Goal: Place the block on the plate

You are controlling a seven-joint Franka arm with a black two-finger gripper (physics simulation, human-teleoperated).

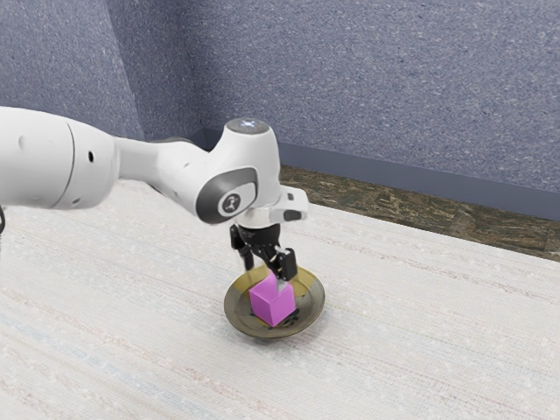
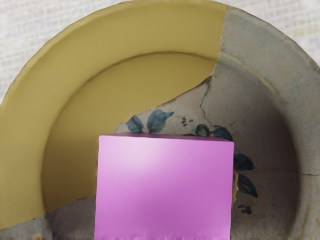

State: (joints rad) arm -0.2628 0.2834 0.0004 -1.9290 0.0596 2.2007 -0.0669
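Pointing down, the gripper (image 1: 266,270) hangs low over 1 plate (image 1: 308,320).

I'm seeing blue-grey, finely speckled walls (image 1: 394,87) standing behind the table (image 1: 420,350), turning at corners toward the exterior view's left and darkening there. A plain blue-grey skirting (image 1: 437,185) is running along their foot. Below it, a strip of mottled brown floor (image 1: 437,219) is showing past the table's straight edge. Soft, even light is falling on the pale, faintly streaked tabletop.
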